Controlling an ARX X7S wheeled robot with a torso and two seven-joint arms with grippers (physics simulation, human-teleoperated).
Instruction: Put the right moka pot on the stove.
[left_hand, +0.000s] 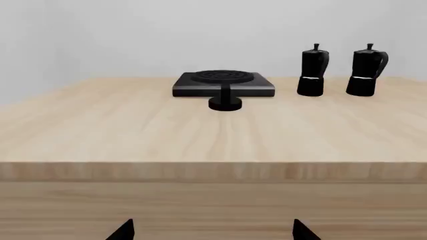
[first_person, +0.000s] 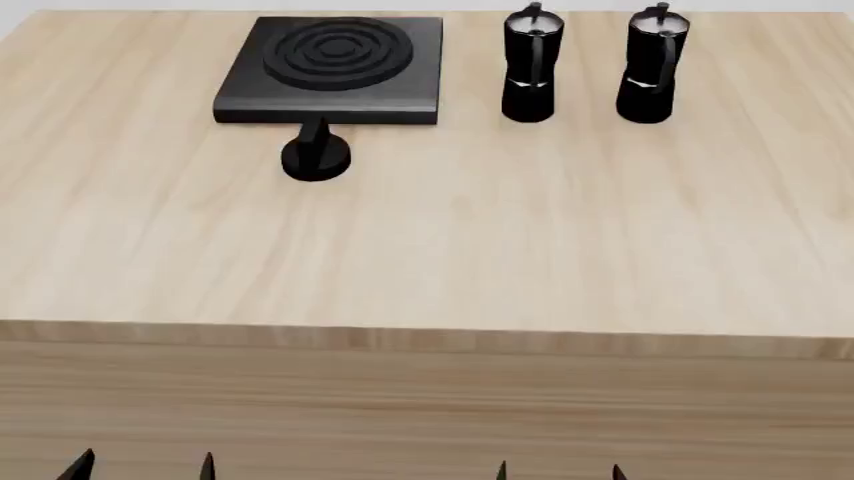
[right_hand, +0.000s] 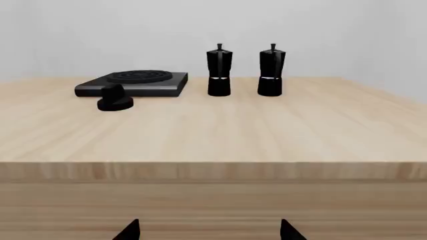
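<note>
Left wrist view: left gripper (left_hand: 212, 231) tips spread wide, empty, below wooden table (left_hand: 200, 135) edge; black faceted right moka pot (left_hand: 365, 71) far side, well apart.
Head view: flat black ringed stove (first_person: 334, 70) far left; small round black knob (first_person: 316, 155) just before it; twin left moka pot (first_person: 530, 68) between. Risk: wrong pot grabbed, neighbour toppled.
Right wrist view: right gripper (right_hand: 209, 230) agape, empty.

Worktop (first_person: 441, 240): pale wood with fine lengthwise grain. Stove (first_person: 334, 68): black, with raised concentric rings. Knob (first_person: 316, 155): black. Right moka pot (first_person: 651, 65) and left moka pot (first_person: 530, 65): glossy black with a thin pale waist band. Pincer tips: black. Background: pale grey.
</note>
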